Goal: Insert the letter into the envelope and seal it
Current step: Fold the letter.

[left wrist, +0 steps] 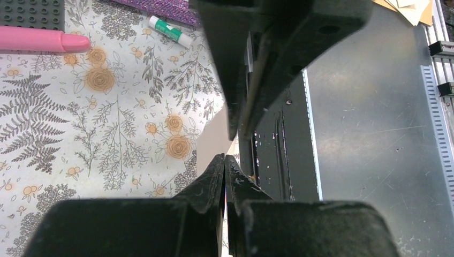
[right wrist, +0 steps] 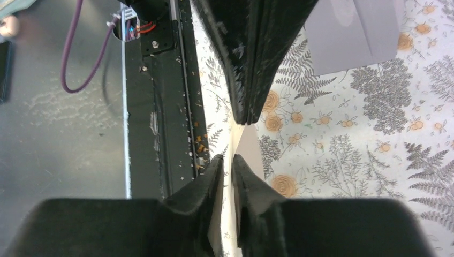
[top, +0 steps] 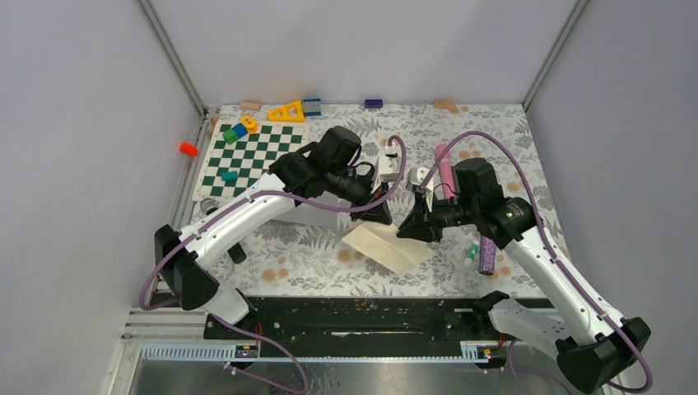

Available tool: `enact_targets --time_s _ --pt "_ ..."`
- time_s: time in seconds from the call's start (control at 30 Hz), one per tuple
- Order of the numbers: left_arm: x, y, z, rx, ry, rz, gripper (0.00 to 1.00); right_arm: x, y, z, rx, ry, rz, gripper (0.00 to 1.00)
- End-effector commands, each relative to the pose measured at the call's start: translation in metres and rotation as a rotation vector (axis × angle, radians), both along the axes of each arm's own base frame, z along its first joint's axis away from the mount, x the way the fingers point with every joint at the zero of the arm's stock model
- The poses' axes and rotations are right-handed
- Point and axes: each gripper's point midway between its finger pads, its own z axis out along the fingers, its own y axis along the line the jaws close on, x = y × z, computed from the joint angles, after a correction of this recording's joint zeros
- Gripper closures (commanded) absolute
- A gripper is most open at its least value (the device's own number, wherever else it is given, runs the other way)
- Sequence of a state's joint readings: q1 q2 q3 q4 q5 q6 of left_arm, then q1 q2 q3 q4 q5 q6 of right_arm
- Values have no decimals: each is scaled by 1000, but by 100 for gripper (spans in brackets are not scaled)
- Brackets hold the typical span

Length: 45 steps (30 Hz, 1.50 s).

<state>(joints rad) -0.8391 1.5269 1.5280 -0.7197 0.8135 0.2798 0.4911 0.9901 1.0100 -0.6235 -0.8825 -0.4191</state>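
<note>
Two tools: my left tool (top: 381,216) and my right tool (top: 409,231) face each other tip to tip over the letter (top: 387,247).
Left tool state: the fingers are drawn together to a hairline slit. They seem to nip one edge of the letter, and nothing else is in them.
Right tool state: the fingers are almost together, with only a thin gap. The paper's edge runs into that gap, so I judge this tool pinched on the letter too.
Letter: this cream folded sheet sits close to the near edge of the bench (top: 313,263), about midway between its left and right edges. It is raised off the bench.
Envelope: the pale grey-lavender envelope (right wrist: 348,32) lies flat to the left of the letter, a little further from the near edge. It is partly under my left arm and apart from the letter.
Pocket: I cannot tell whether the envelope's mouth is open.
Done: by my reading, only the grasp on the letter.
Left to do: bring the letter to the envelope, slide it inside, then fold the flap down and press it shut.
Elsewhere: a chessboard (top: 255,156) lies toward the far left corner.
</note>
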Motion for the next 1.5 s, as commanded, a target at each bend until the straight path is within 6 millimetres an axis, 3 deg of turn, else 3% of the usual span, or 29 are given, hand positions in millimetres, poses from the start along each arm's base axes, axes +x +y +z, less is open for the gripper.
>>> enact_targets --time_s 0.0,0.03,0.07,0.13,0.23,0.3,0.33,0.4,0.47,0.53,0.6,0.7,0.73,0.8,0.9,0.97,1.0,1.07,1.1,1.13,1.17,1.2,1.23,1.27,1.3,1.33,1.4,1.43,1.47 --pt "2 6 35 -78 -64 13 100 -11 -2 -2 -4 0 32 95" --pt "2 7 36 -80 -66 15 100 -12 -3 -3 -6 0 33 99" --pt "3 7 37 -82 -69 17 100 -13 -4 -4 -8 -1 36 94" --pt "3 9 39 -87 -72 20 100 -14 -5 -6 -14 -2 35 100" --pt "4 10 40 -89 -74 22 100 -15 -6 -7 -16 -6 37 98" --pt "3 10 41 -90 -76 22 100 -16 -6 -6 -17 -4 36 74" --pt "3 10 42 -92 -77 22 100 -16 -7 -6 -19 -2 36 75" --pt "4 11 42 -94 -80 24 100 -17 -7 -8 -26 5 38 99" --pt "5 12 43 -96 -83 28 100 -19 -8 -9 -29 4 46 100" --pt "5 13 45 -100 -86 29 100 -20 -9 -10 -33 10 42 90" --pt "5 14 46 -102 -90 31 100 -20 -10 -10 -37 10 41 94" --pt "4 15 48 -107 -94 31 100 -20 -10 -9 -37 6 34 69" --pt "4 16 49 -108 -97 33 100 -20 -11 -9 -37 3 35 74" --pt "5 17 50 -110 -99 35 100 -23 -12 -10 -43 1 43 98" --pt "5 18 52 -114 -101 38 100 -23 -14 -12 -48 -2 37 91" --pt "6 19 52 -115 -102 40 100 -25 -15 -14 -55 0 41 100" --pt "6 19 53 -117 -103 39 100 -26 -16 -14 -57 -4 40 97" --pt "6 19 54 -118 -105 42 100 -25 -17 -13 -62 -5 27 64" --pt "6 20 54 -119 -107 42 100 -25 -18 -13 -65 -10 23 61" --pt "6 20 54 -119 -108 44 100 -26 -19 -13 -70 -15 28 71" --pt "6 20 55 -120 -109 44 100 -27 -20 -14 -74 -14 29 92" --pt "7 21 55 -120 -108 45 100 -28 -21 -15 -78 -15 28 100" --pt "7 21 56 -122 -111 46 100 -30 -23 -16 -81 -19 36 100" --pt "7 22 56 -123 -112 49 100 -32 -24 -18 -85 -15 38 99" --pt "7 22 57 -124 -115 49 100 -32 -24 -19 -90 -13 33 87" --pt "7 22 57 -125 -117 51 100 -32 -25 -20 -94 -14 29 84" --pt "7 24 60 -129 -126 54 100 -34 -28 -22 -107 -10 31 93" --pt "7 24 60 -130 -130 56 100 -35 -29 -24 -112 -4 30 87" --pt "8 25 62 -132 -134 59 100 -35 -29 -24 -116 -2 24 71"
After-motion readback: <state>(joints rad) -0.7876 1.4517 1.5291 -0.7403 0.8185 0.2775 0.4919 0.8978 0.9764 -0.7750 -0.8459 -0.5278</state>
